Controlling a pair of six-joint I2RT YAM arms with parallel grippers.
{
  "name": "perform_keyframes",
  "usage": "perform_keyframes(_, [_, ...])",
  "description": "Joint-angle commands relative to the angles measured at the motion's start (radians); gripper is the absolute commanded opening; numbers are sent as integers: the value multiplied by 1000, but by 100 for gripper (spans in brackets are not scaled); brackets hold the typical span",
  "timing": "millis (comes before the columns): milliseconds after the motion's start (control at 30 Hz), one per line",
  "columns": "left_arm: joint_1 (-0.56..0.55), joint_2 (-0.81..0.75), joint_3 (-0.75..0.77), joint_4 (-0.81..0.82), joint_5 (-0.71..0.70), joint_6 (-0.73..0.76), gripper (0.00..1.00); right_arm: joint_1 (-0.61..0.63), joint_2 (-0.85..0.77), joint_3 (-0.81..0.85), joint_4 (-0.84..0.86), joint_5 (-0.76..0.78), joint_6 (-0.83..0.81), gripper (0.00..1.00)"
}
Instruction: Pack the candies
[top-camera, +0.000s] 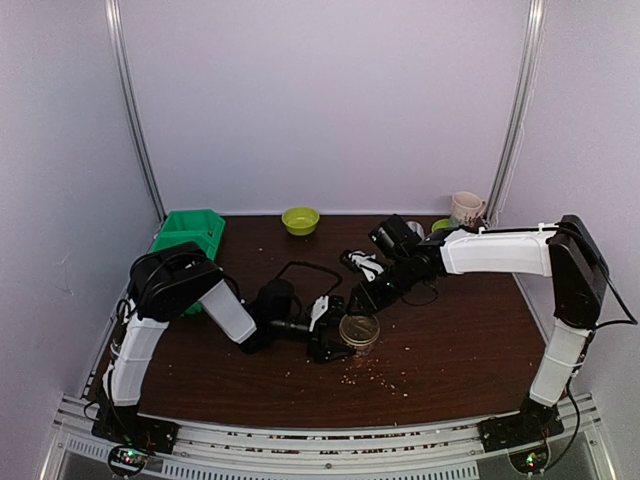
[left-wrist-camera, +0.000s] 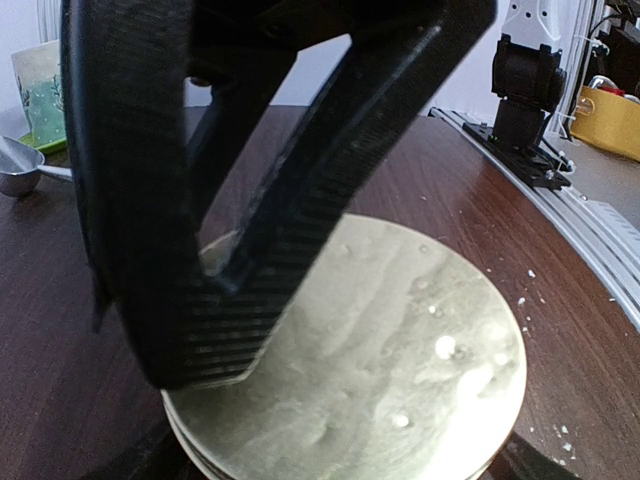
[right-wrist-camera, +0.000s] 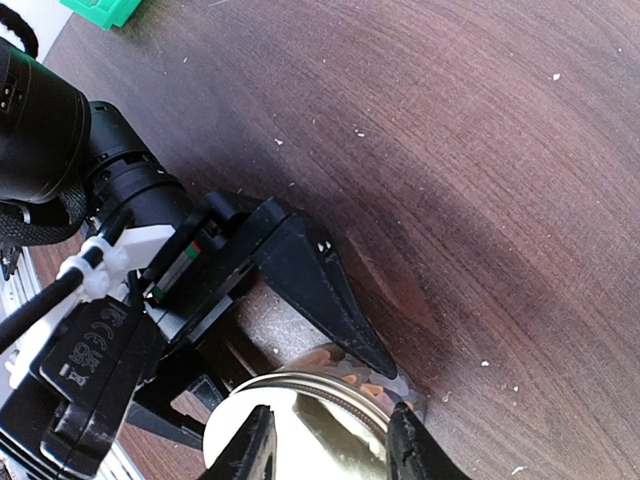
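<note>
A glass jar (top-camera: 358, 332) with a gold lid (left-wrist-camera: 400, 360) stands at mid-table. The candies (right-wrist-camera: 378, 386) show as orange and pale pieces through the glass just under the lid (right-wrist-camera: 320, 440). My left gripper (top-camera: 338, 338) grips the jar's body from the left, one black finger (right-wrist-camera: 330, 300) lying along the glass. My right gripper (right-wrist-camera: 330, 445) comes down from above and is closing on the lid, its fingers (left-wrist-camera: 190, 300) set against the rim on the lid's back part. In the top view the right gripper (top-camera: 362, 302) sits just above the jar.
A green bin (top-camera: 190, 235) stands at the back left, a yellow-green bowl (top-camera: 300, 220) at the back centre, and a mug (top-camera: 466, 208) at the back right. A metal scoop (left-wrist-camera: 20, 165) lies near a cup (left-wrist-camera: 40, 95). Pale crumbs (top-camera: 385, 378) dot the table in front of the jar.
</note>
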Motion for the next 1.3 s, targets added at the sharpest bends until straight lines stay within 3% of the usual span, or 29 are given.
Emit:
perform_keyframes(0, [-7, 59, -7, -147, 0, -32, 85, -7, 12, -12, -6, -8, -15, 37])
perform_keyframes(1267, [-6, 66, 11, -173, 3, -32, 84, -15, -110, -171, 25, 71, 22, 22])
